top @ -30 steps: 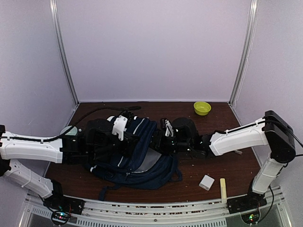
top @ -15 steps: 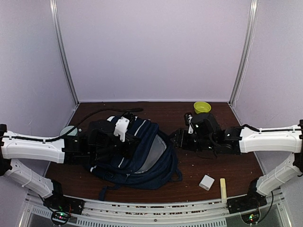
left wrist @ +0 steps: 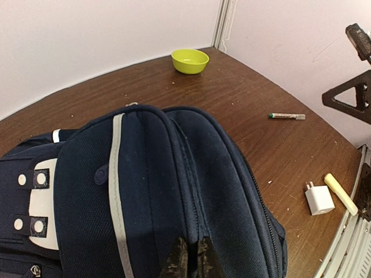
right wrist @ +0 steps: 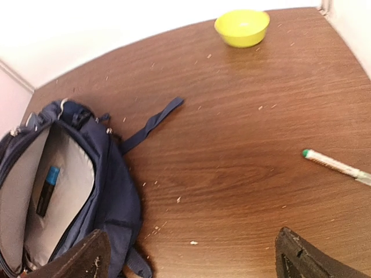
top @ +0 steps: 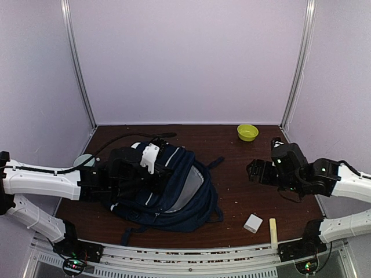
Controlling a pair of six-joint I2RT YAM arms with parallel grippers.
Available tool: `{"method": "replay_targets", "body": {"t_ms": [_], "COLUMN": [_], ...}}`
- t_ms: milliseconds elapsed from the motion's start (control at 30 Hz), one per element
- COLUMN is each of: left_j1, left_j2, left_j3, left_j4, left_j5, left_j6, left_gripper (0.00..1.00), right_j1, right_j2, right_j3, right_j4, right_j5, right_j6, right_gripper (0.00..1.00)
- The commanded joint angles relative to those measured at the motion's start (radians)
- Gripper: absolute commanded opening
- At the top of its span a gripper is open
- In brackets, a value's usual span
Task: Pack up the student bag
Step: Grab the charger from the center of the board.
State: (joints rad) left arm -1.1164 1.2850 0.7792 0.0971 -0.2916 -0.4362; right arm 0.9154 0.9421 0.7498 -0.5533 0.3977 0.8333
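1. The left gripper (left wrist: 188,260) has its fingers pressed together, pinching a ridge of fabric at the bottom centre of the left wrist view.
2. That fabric belongs to the large navy-blue fabric backpack (left wrist: 145,174), which fills the lower left of that view. A white patch with white snaps on dark tabs sits at its left edge.
3. In the top view the backpack (top: 174,194) lies left of centre, its main compartment gaping toward the right.
4. The right gripper (right wrist: 194,260) has its fingers spread wide with nothing between them, above the bare brown wooden tabletop (right wrist: 232,145).
5. The backpack (right wrist: 110,191) lies well apart from it, at the lower left of the right wrist view.
6. Farther out:
   - a small yellow-green round bowl (right wrist: 242,27) at the top
   - a white pen with a green tip (right wrist: 336,167) at the right edge
   - a white square charger plug (top: 253,223) and a pale yellow stick (top: 273,230) at the lower right of the top view
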Motion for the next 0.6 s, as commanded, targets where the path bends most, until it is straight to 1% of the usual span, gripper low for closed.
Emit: {"method": "replay_targets", "body": {"t_ms": [0,133,267,300,400,567], "left_j1": [-0.003,-0.003,-0.003,-0.003,-0.003,-0.003], "left_j2": [0.000,0.005,0.002,0.002,0.002,0.011], "left_j3": [0.019,0.019,0.019,0.019,0.018,0.020], "left_j4": [0.114,0.119,0.118,0.117,0.117,0.122], "left_j5": [0.007,0.012,0.015,0.013,0.014,0.025], "left_j6": [0.012,0.011,0.013,0.014,0.016,0.012], "left_gripper": [0.00,0.00,0.00,0.00,0.00,0.00], "right_j1": [-0.024,-0.053,-0.087,-0.093,-0.108,-0.111], "right_j2": [-0.112,-0.232,-0.330,-0.342,-0.341,-0.278], "right_j3": [-0.045,-0.128,-0.185,-0.187,-0.164,-0.098], "right_j4": [-0.094,-0.130,-0.150,-0.156,-0.192,-0.264], "right_j5": [0.141,0.181,0.159,0.138,0.078,0.046], "right_j6": [0.056,0.192,0.266,0.261,0.237,0.219], "right_gripper": [1.00,1.00,1.00,1.00,1.00,1.00]}}
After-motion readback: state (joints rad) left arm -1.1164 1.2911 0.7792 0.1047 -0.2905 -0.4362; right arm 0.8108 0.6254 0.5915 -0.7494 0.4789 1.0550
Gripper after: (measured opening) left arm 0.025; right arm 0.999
